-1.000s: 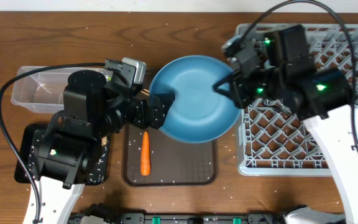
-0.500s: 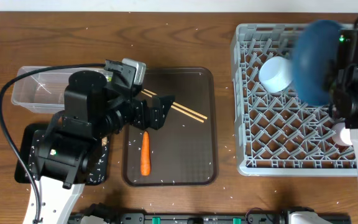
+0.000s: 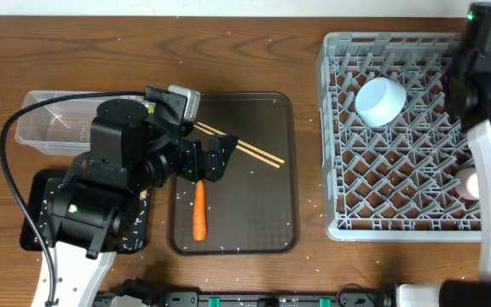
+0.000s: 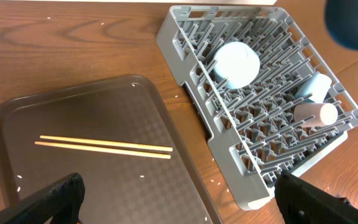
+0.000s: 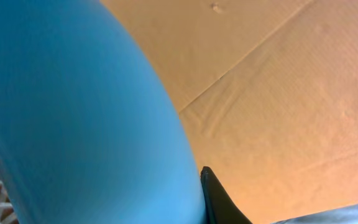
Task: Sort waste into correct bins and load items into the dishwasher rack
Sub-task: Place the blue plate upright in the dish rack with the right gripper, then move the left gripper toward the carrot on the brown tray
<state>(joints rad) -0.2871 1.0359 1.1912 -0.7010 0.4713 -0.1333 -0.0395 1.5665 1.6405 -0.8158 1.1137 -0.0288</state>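
The blue plate [image 5: 73, 112] fills the left of the right wrist view, with my right gripper [image 5: 194, 186] shut on its rim and one black finger [image 5: 219, 202] against it. In the left wrist view the plate [image 4: 353, 22] shows as a dark blur above the rack's far corner. The grey dishwasher rack [image 3: 399, 217] holds a white bowl [image 3: 380, 101], a white-pink cup [image 4: 316, 113] and a light-blue cup [image 4: 312, 87]. My left gripper [image 4: 182, 205] hangs open over the brown tray [image 3: 262, 230], near the chopsticks [image 3: 241, 147]. A carrot [image 3: 199, 209] lies on that tray.
A clear tub [image 3: 45, 128] stands at the left, and a black tray [image 3: 32, 200] flecked with rice lies in front of it, partly under my left arm. Rice grains are scattered over the wooden table. My right arm [image 3: 488, 85] stands over the rack's right edge.
My right arm has carried the plate from above the brown tray rightward across the rack to its far right edge. The chopsticks are uncovered. The left arm has not moved.
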